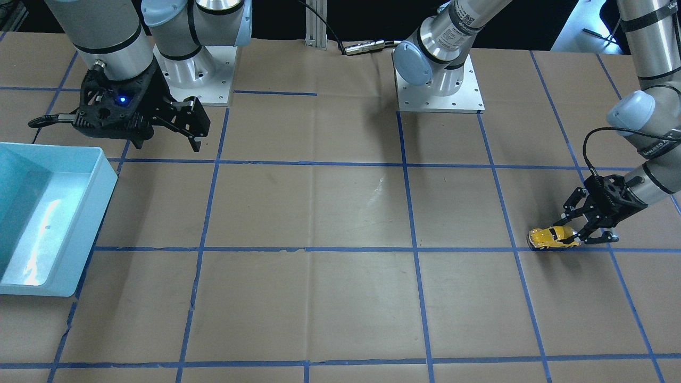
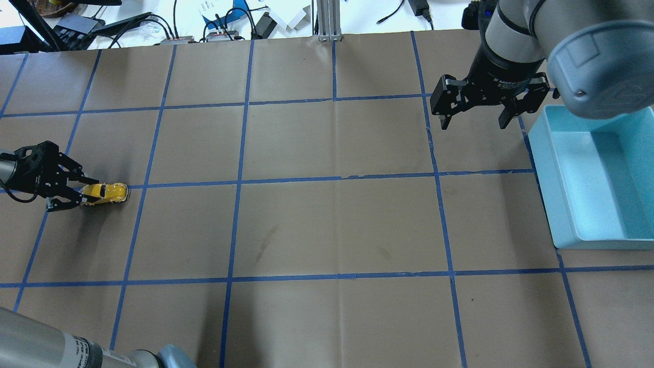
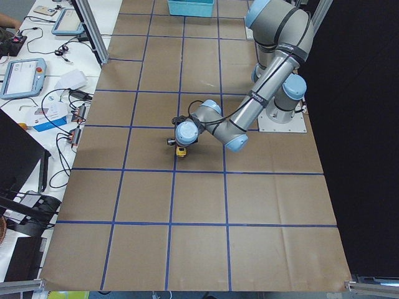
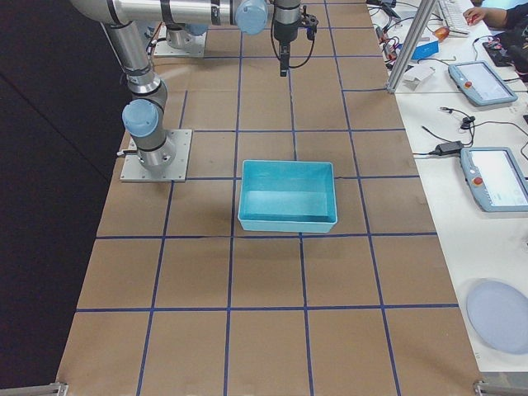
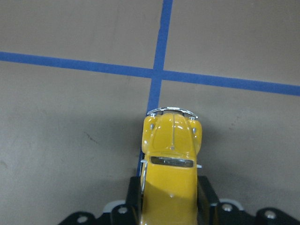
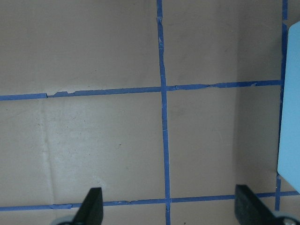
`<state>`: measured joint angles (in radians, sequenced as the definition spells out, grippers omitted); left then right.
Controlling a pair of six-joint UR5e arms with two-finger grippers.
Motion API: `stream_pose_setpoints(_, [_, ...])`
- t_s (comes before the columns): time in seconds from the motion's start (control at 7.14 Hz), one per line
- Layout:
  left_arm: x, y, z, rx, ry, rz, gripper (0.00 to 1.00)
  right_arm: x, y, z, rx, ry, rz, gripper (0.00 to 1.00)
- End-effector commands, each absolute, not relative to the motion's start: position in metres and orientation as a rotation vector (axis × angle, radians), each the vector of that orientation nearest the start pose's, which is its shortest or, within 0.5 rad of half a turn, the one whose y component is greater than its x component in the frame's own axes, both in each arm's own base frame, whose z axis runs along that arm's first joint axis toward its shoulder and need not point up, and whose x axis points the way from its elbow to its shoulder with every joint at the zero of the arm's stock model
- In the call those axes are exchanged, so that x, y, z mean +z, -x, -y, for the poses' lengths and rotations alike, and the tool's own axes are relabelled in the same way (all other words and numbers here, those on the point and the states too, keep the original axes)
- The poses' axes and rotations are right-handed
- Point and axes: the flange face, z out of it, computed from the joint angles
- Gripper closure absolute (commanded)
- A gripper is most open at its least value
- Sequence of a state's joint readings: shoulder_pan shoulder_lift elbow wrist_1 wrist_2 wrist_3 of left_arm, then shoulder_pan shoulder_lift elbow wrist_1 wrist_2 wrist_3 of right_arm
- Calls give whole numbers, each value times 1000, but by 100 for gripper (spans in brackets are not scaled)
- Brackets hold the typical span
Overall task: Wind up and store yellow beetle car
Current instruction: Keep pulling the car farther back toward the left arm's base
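1. The table (image 2: pixel 327 230) is covered in flat brown paper with a few creases and a blue tape grid (image 2: pixel 237 181). Judged as a running surface it looks smooth enough for small wheels. The whole width of paper lies between car and bin.
2. The blue bin (image 2: pixel 592 179) sits at the 3 o'clock edge in the overhead view, open side up, well apart from the car.
3. The right gripper (image 2: pixel 474 124) hovers above the paper near the bin's 10 o'clock corner, its fingers spread wide and holding nothing.
4. The left gripper (image 2: pixel 80 193) is low at the 9 o'clock side. Its fingers are closed in on the car's rear flanks (the wrist view shows a pad tight against each side).
5. The yellow beetle car (image 2: pixel 107 192) stands on its wheels just beside a tape crossing. Its long axis runs 9 to 3 in the overhead view, with the nose at 3 o'clock pointing away from the gripper and toward the bin. The left arm is far nearer. Winding would probably mean dragging the car tail-first toward 9 o'clock with the wheels pressed down.
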<state>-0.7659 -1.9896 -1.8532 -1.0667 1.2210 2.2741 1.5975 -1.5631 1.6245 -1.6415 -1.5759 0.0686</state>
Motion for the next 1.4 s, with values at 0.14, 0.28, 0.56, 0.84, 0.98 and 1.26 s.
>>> stream_pose_setpoints(0.14, [187,-287,501,-569,-2164,-2483,74,466,-147,491,-17,-63,-3145,0])
stream_pose_setpoints(0.28, [186,-288,500,-570,-2164,-2484,74,466,-147,491,-17,-63,-3145,0])
stream_pose_setpoints(0.56, [185,-293,497,-571,-2149,-2494,72,466,-146,491,-17,-65,-3145,0])
stream_pose_setpoints(0.84, [186,-294,497,-564,-2134,-2508,0,466,-147,491,-17,-63,-3145,0])
stream_pose_setpoints(0.98, [188,-294,497,-560,-2126,-2509,0,466,-147,491,-17,-63,-3145,0])
stream_pose_setpoints(1.26, [192,-293,498,-561,-2117,-2506,0,466,-147,491,-17,-63,-3145,0])
